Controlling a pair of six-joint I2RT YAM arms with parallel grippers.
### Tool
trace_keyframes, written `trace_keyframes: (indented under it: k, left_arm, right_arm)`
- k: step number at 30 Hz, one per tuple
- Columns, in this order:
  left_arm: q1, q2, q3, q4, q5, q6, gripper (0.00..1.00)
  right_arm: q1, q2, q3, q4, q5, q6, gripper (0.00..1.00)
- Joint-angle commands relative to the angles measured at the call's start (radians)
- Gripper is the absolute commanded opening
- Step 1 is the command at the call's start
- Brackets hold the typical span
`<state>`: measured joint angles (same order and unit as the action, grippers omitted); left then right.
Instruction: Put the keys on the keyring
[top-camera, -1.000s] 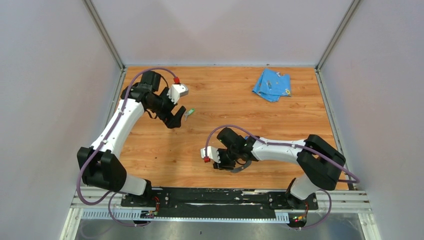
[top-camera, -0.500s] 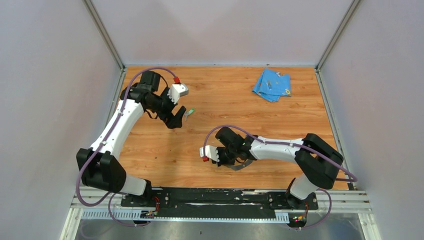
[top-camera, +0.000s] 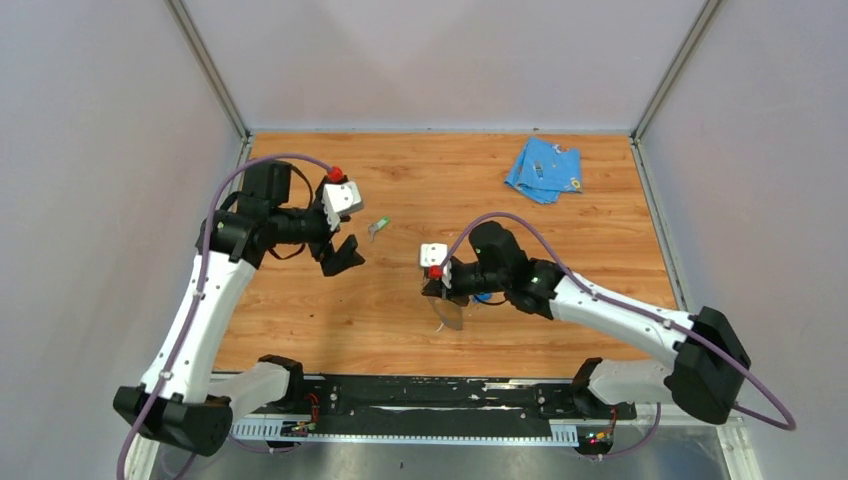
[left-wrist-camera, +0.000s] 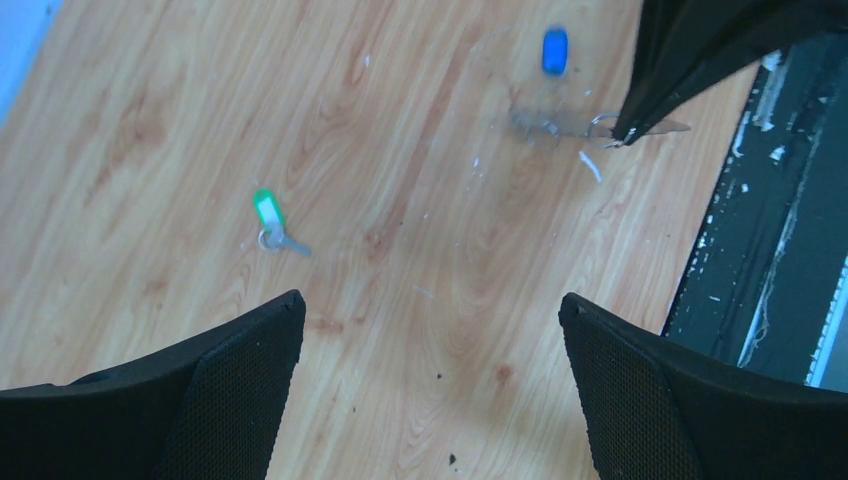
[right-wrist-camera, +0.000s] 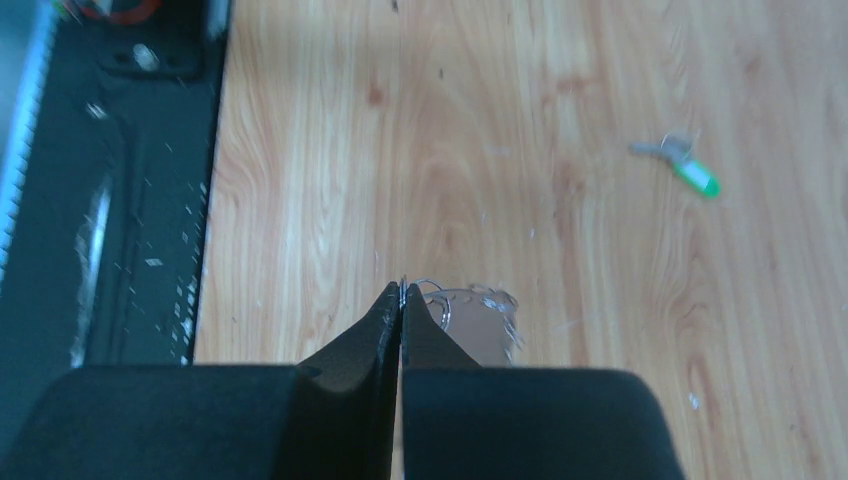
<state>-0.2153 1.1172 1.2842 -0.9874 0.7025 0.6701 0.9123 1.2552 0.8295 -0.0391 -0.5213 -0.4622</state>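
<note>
Wood-grain table (top-camera: 600, 230) inside pale grey walls, with a light-blue cloth (top-camera: 545, 170) sitting crumpled at the far right, well apart from the work. I am watching the right end effector (right-wrist-camera: 401, 290) clenching completely, its pads (right-wrist-camera: 372, 330) pressing flat against each other. Between the very tips it is pinching what looks like the thin edge of the keyring (right-wrist-camera: 478, 322), whose grey band is showing just beyond the tips. The loop is hanging clear of the wood; the band is showing in both wrist views. I am reading this as the anchoring step: a band that thin gives the pads only its edge, and holding it there is leaving the rest of the loop free for a key. The blue key (left-wrist-camera: 555, 50) is swinging in the air with the keyring, beside the right arm's tips, and seems to be threaded on. The green key (left-wrist-camera: 268, 215) is lying flat nearer the left arm, untouched, its metal end pointing back toward the left gripper. The left end effector (left-wrist-camera: 430, 298) is hovering released, jaws spread wide and holding nothing, near the green key and not yet over it, which suits a pickup there next. My judgement is that only the blue key is on the ring yet. I am expecting trouble with the green key, as it is tiny and lying flush with the table.
</note>
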Motion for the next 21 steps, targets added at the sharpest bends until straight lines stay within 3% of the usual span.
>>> trace_keyframes:
  k: [1,8,11,21]
  left_arm:
    - [-0.071,-0.089,-0.055,0.003,0.061,0.043,1.00]
    - [-0.317,-0.240,-0.157,0.049,0.013,0.071,1.00]
    - [-0.390,-0.265,-0.178,0.089,-0.017,0.054,0.94]
    - [-0.504,-0.286,-0.212,0.301,-0.049,-0.090,0.77]
  right_arm:
    - [-0.015,-0.086,0.012,0.109,-0.153,0.140,0.00]
    - [-0.014,-0.176,-0.008,0.273,-0.284,0.316,0.00]
    - [-0.015,-0.181,-0.006,0.343,-0.320,0.389,0.00]
    - [-0.015,-0.192,-0.013,0.516,-0.322,0.553,0.00]
